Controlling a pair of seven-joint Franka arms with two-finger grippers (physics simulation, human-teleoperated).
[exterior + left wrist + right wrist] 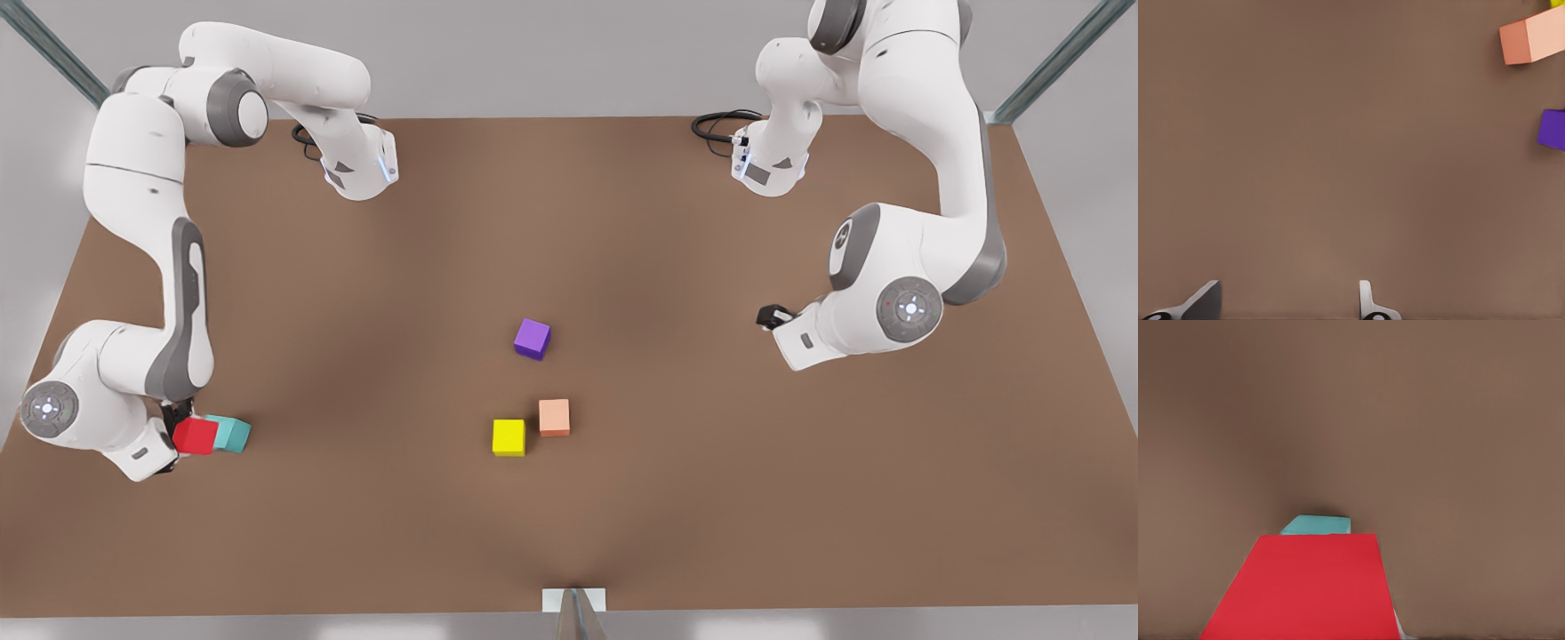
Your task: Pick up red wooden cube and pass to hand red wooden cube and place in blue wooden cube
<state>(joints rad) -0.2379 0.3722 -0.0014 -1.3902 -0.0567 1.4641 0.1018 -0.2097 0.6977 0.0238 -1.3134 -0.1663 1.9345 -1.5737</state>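
The red wooden cube [196, 436] is at the front view's far left, held in my right gripper [180, 425], which is shut on it. In the right wrist view the red wooden cube [1301, 587] looms close to the camera. The blue wooden cube [235, 434], teal in colour, sits on the table right beside it, partly covered by the red one, and its top edge [1317, 524] peeks out just beyond. My left gripper [772, 316] waits open at the front view's right, its fingers [1205, 301] apart above bare table.
A purple cube [532, 339], a salmon-orange cube [554, 417] and a yellow cube [508, 437] lie mid-table. The salmon-orange cube [1533, 37] and purple cube [1552, 129] also appear in the left wrist view. The brown table [569, 222] is otherwise bare between the arms.
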